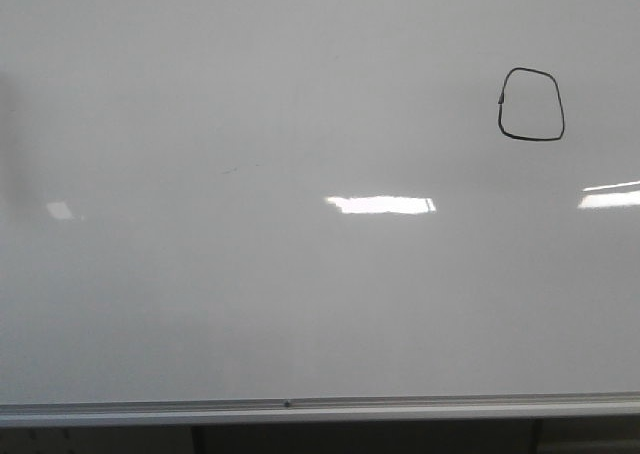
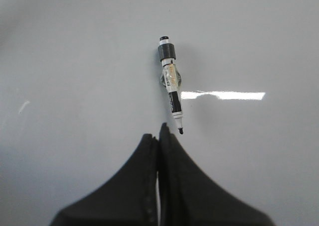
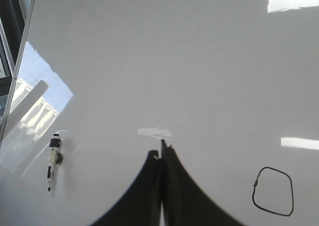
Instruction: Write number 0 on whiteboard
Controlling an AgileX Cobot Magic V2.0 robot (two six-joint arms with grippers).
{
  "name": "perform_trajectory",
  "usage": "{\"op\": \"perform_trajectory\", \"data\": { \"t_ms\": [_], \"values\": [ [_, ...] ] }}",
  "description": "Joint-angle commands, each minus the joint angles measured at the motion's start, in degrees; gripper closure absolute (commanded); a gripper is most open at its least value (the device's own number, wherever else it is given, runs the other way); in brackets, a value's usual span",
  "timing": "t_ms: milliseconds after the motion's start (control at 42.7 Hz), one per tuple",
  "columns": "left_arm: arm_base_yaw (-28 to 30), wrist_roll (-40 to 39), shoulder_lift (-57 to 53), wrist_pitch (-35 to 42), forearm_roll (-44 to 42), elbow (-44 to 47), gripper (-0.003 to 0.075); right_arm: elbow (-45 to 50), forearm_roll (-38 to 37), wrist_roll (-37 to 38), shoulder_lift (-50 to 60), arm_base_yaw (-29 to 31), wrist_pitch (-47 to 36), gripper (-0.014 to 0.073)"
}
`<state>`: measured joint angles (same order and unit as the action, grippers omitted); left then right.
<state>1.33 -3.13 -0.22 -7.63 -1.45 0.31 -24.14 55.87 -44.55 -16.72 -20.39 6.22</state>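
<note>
The number 0 (image 1: 531, 104) is a small black closed loop at the upper right of the whiteboard (image 1: 250, 304). It also shows in the right wrist view (image 3: 273, 191), off to one side of my right gripper (image 3: 162, 150), which is shut and empty above the board. A black-and-white marker (image 2: 170, 89) lies loose on the board, cap off, its tip just beyond my left gripper (image 2: 159, 131), which is shut and empty. The marker also shows in the right wrist view (image 3: 52, 161), apart from the right gripper. Neither gripper shows in the front view.
A silver frame rail (image 1: 300, 408) runs along the board's near edge. Bright light glares (image 1: 382, 204) lie on the glossy surface. The board's side edge (image 3: 20, 52) shows in the right wrist view.
</note>
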Motion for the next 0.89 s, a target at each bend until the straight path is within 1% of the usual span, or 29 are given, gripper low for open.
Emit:
{"op": "perform_trajectory", "data": {
  "t_ms": [0,398,515,585,655,725,866],
  "values": [
    [-0.4,-0.6,-1.0,4.6,-0.1,1.3,0.074,-1.5,0.6,0.0,-0.4,-0.1,-2.6,0.0663],
    [-0.4,-0.6,-1.0,4.6,-0.1,1.3,0.074,-1.5,0.6,0.0,-0.4,-0.1,-2.6,0.0663],
    [-0.4,-0.6,-1.0,4.6,-0.1,1.3,0.074,-0.9,0.5,0.0,-0.4,-0.1,-4.0,0.0663],
    [-0.4,-0.6,-1.0,4.6,-0.1,1.3,0.074,0.0,-1.5,0.1,-0.4,0.4,-4.6,0.0663],
    [-0.4,-0.6,-1.0,4.6,-0.1,1.3,0.074,1.2,-5.1,1.1,-0.1,2.0,-4.1,0.0663],
    [-0.4,-0.6,-1.0,4.6,-0.1,1.3,0.074,2.5,-8.7,2.7,0.5,4.7,-3.3,0.0663],
    [-0.4,-0.6,-1.0,4.6,-0.1,1.3,0.074,7.2,-17.2,7.0,3.9,12.3,0.6,0.0663]
  ]
}}
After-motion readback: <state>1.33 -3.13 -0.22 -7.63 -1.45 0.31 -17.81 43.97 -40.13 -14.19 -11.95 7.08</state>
